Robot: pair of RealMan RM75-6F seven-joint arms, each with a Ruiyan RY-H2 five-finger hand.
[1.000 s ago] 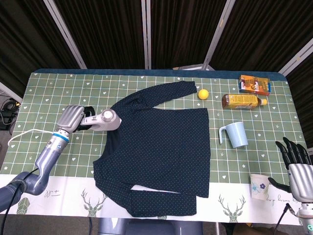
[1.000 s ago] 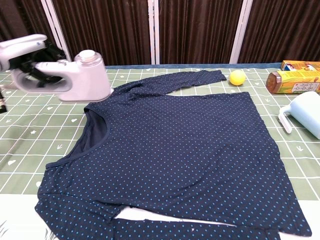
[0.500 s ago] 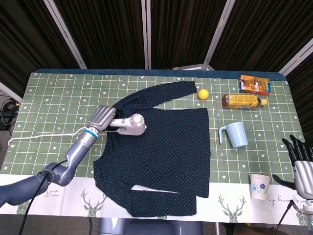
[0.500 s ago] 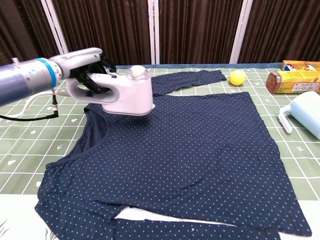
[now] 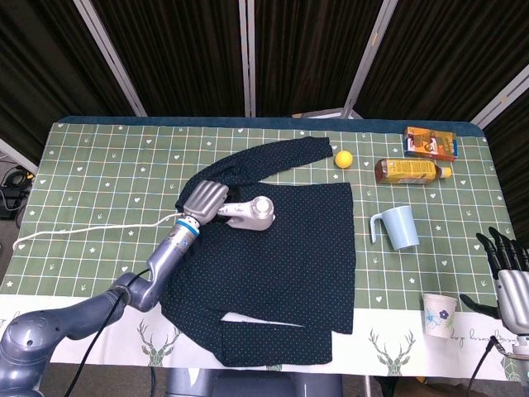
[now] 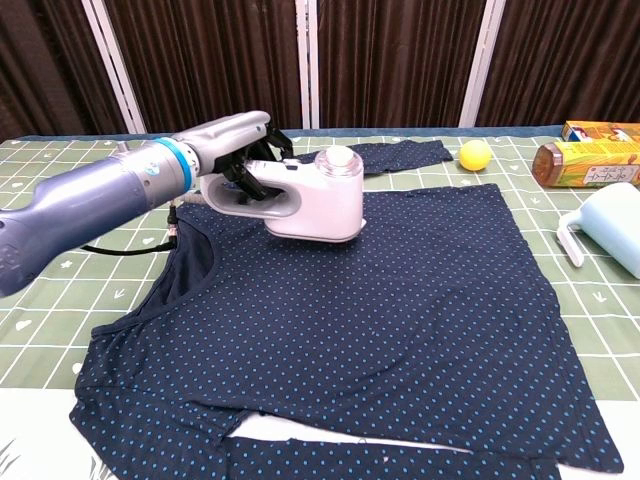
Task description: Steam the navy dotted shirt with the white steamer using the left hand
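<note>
The navy dotted shirt (image 5: 277, 260) (image 6: 390, 310) lies flat on the green checked table, neck to the left. My left hand (image 5: 206, 200) (image 6: 237, 150) grips the handle of the white steamer (image 5: 250, 213) (image 6: 315, 195), which sits over the shirt's upper chest area, its head pointing right. A white cord (image 5: 91, 231) trails left from it. My right hand (image 5: 506, 269) hangs open past the table's right front corner, holding nothing; it does not appear in the chest view.
A yellow ball (image 5: 343, 159) (image 6: 475, 154), an orange bottle (image 5: 411, 170) (image 6: 587, 163) and an orange box (image 5: 430, 142) lie at the back right. A light blue mug (image 5: 397, 227) (image 6: 612, 236) lies right of the shirt. A paper cup (image 5: 439, 314) stands near my right hand.
My left hand has carried the steamer rightward from the table beside the collar onto the shirt's chest. The right hand has stayed at the same height and stays open.
</note>
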